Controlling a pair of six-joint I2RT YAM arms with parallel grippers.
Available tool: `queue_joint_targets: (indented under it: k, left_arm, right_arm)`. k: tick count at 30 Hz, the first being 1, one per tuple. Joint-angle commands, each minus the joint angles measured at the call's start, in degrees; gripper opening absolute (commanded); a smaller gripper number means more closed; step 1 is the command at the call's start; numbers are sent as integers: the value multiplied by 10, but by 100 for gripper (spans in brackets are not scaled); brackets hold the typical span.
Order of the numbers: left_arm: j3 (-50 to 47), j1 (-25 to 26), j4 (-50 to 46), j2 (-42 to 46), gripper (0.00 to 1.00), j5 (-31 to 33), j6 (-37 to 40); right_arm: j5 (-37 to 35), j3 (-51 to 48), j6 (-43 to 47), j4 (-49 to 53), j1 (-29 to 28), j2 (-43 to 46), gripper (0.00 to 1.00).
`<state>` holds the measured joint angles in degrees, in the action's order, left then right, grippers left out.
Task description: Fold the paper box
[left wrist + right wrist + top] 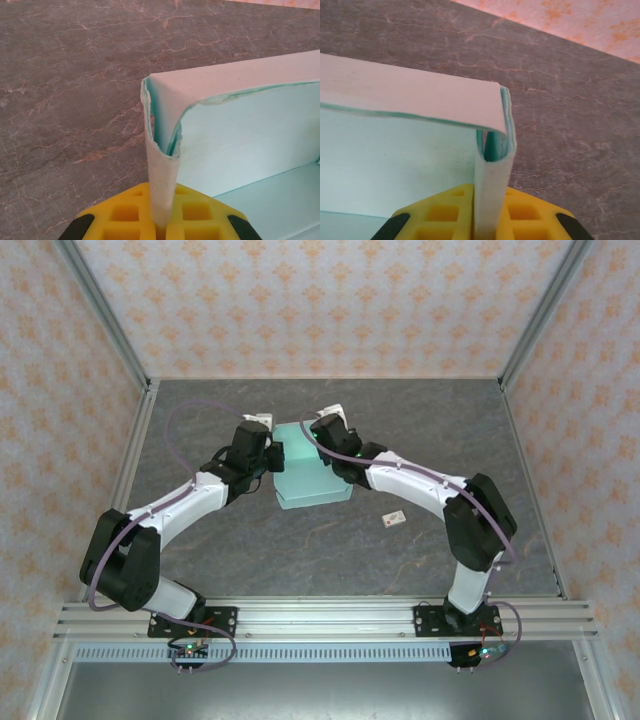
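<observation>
The paper box [312, 480] is pale mint-green card, lying at the middle of the table between the two arms. Its far wall stands up, and folded side walls rise at both ends. My left gripper [271, 457] is at the box's left end. In the left wrist view its yellow fingers [125, 215] are pressed together on the folded left wall [161, 170], so the left gripper [163, 227] is shut on the card. My right gripper [332, 454] is at the right end, and the right gripper [487, 220] has its yellow fingers [525, 215] clamped on the folded right wall [492, 185].
A tiny white tag with a red mark [394, 519] lies on the dark marbled tabletop [300, 560], right of the box and under the right arm. Metal frame posts and patterned walls close in the table on three sides.
</observation>
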<state>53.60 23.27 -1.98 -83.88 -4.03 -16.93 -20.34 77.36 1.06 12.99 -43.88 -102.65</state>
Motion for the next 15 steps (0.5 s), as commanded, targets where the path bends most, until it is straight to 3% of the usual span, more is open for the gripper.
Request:
queue_joint_targets:
  k: [1, 6, 15]
  left_arm:
    - [24, 6, -11, 19, 0, -1, 2]
    - [26, 6, -17, 15, 0, 7, 2]
    - [24, 6, -24, 18, 0, 20, 6]
  right_arm:
    - [-117, 21, 4, 50, -14, -21, 12]
    - [-98, 18, -8, 45, -17, -14, 13]
    - [33, 3, -5, 30, -3, 21, 25]
